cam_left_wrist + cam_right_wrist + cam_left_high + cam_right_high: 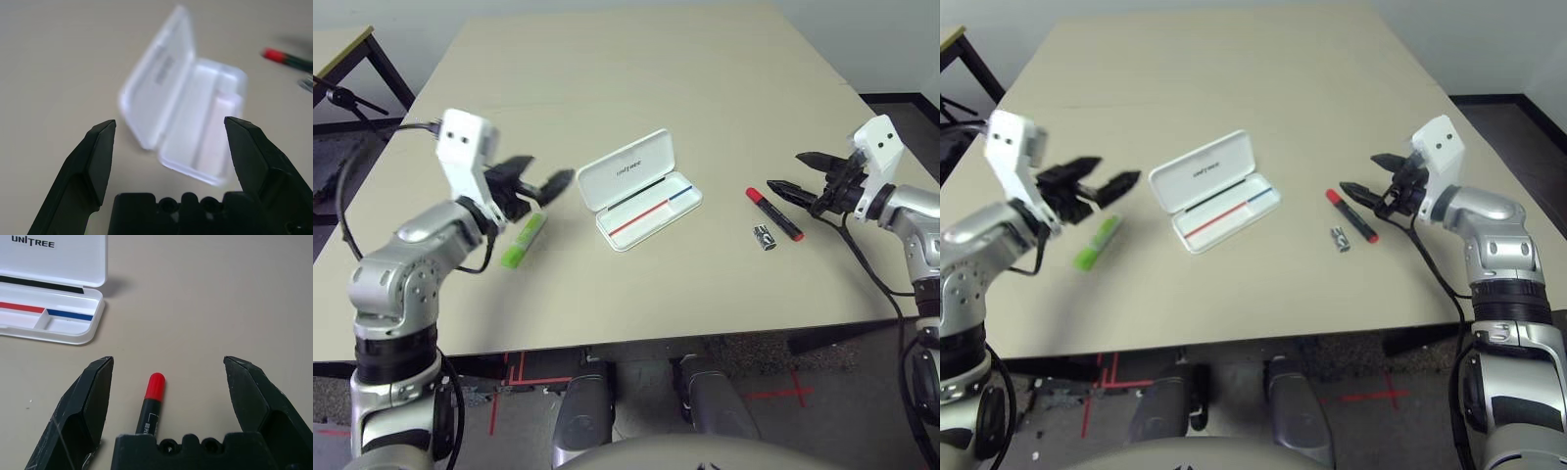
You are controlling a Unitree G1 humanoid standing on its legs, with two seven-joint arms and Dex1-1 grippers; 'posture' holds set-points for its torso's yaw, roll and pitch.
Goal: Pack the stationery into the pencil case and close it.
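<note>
The white pencil case (628, 172) lies open in the middle of the table, its lid folded back and a red-and-blue stripe in its tray. Left of it rests the lime-green highlighter (524, 241). My left gripper (551, 170) hovers open just above and beyond the highlighter, pointing at the case (186, 117). To the right of the case lie the red-capped black marker (773, 212) and a small dark-and-silver clip (764, 236). Above the marker (150, 404) my right gripper (786, 170) stands open, one finger on each side of it, holding nothing.
The beige table (656, 78) stretches bare beyond the case. Its front edge runs close below the stationery. A dark stand (347, 98) sits off the far left corner.
</note>
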